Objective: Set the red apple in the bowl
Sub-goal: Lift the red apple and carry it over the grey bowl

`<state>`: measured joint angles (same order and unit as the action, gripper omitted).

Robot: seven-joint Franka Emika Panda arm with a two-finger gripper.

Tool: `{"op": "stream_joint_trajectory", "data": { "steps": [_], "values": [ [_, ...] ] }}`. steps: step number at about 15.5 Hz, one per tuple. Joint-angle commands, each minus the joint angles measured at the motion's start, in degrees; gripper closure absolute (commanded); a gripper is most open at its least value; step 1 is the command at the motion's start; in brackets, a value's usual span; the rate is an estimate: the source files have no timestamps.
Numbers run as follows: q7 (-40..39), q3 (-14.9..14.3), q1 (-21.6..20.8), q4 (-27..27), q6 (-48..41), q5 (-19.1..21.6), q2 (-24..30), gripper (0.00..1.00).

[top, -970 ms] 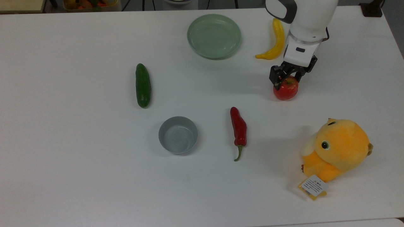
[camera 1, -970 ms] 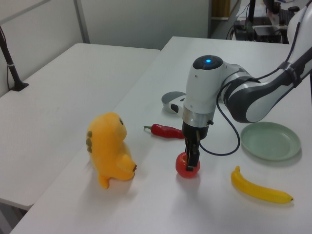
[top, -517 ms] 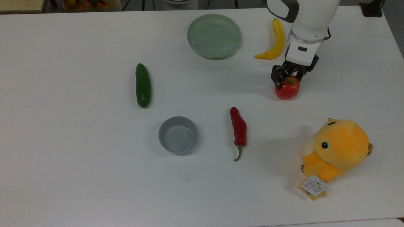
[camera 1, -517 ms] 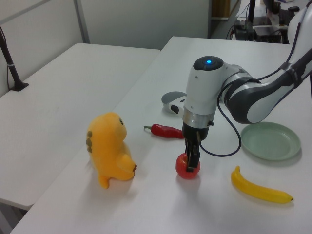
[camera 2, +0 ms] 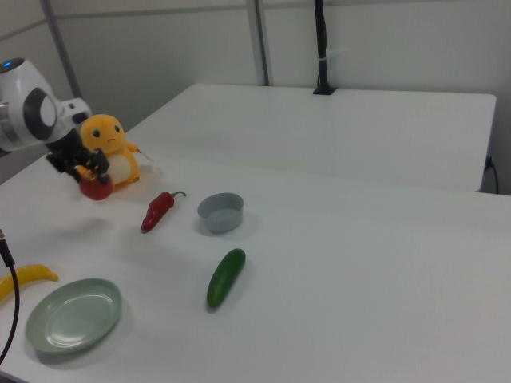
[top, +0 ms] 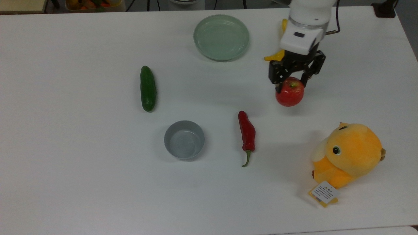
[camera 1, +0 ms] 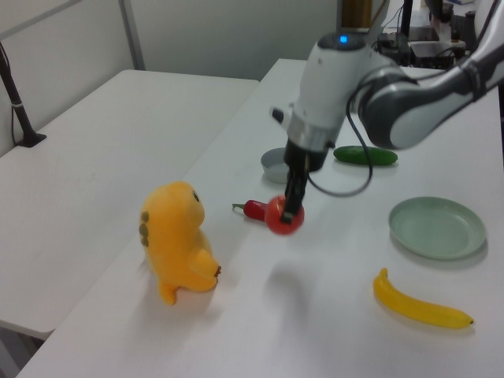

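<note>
One gripper (top: 290, 85) we see clamped on the apple (top: 289, 95), held clear above the table (top: 81, 182), its shadow below in the left view. Bowl (top: 184, 139) sits well apart, past the chili (top: 247, 132) toward the top view's left; plate (top: 221, 37) farther back.

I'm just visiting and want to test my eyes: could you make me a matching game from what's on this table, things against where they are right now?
Things:
1. red apple
2. bowl
3. cucumber
4. plush toy

States:
A. sitting upright, paper tag attached
B. held off the table between the fingers
C. empty, beside the chili pepper
D. lying flat, dark green

Pairs: 1-B, 2-C, 3-D, 4-A
</note>
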<state>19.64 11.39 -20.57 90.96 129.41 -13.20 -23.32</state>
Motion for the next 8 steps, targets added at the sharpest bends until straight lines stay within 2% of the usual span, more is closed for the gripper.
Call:
{"op": "stream_joint_trajectory", "data": {
  "steps": [1, 5, 8],
  "values": [
    [1.19, -2.85, 3.26, 1.59, -0.29, -1.22, 3.54, 0.66],
    [1.01, -8.91, 3.96, 1.59, -0.03, -1.04, 4.25, 0.66],
    [-1.53, -12.43, 5.28, 1.59, 0.06, -0.34, 4.33, 0.66]
  ]
}}
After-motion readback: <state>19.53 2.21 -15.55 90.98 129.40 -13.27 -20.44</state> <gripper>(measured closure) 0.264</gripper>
